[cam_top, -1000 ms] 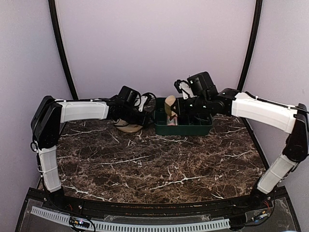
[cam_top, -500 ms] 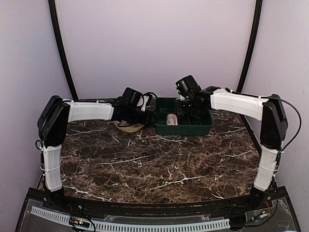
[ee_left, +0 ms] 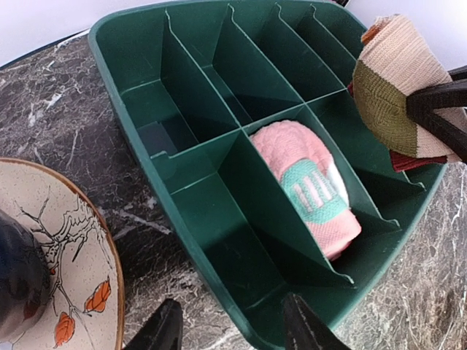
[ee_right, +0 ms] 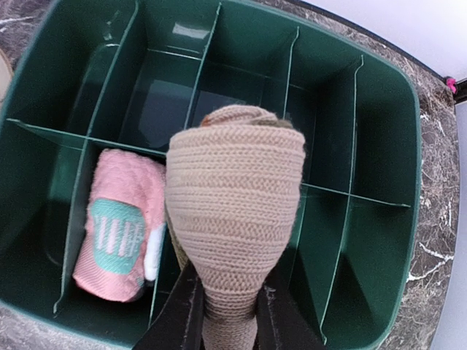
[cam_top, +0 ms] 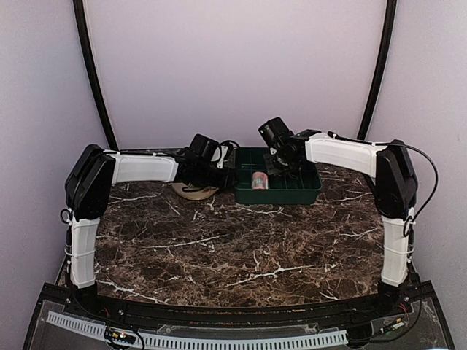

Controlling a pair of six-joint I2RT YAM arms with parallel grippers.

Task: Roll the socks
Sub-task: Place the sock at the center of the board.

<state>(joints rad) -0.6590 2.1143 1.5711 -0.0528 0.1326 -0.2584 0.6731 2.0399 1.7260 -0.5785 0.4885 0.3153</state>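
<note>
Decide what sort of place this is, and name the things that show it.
Most likely a robot test booth: plain pale walls close in a marble-patterned table, a left arm and right arm are bolted at its near edge, and a green divided tray holds a rolled pink sock.

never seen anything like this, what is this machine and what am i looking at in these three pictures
It is a robot with two arms, a left arm and a right arm, bolted at the near edge of a marble table. The wide picture comes from a fixed camera above and behind them. The other two come from a small camera on each wrist, looking past that arm's claw. At the back of the table stands a green tray with dividers, and beside it a round plate. A rolled pink sock lies in one compartment. The right claw is shut on a rolled cream sock, holding it over the tray. The left claw is open and holds nothing.
</note>
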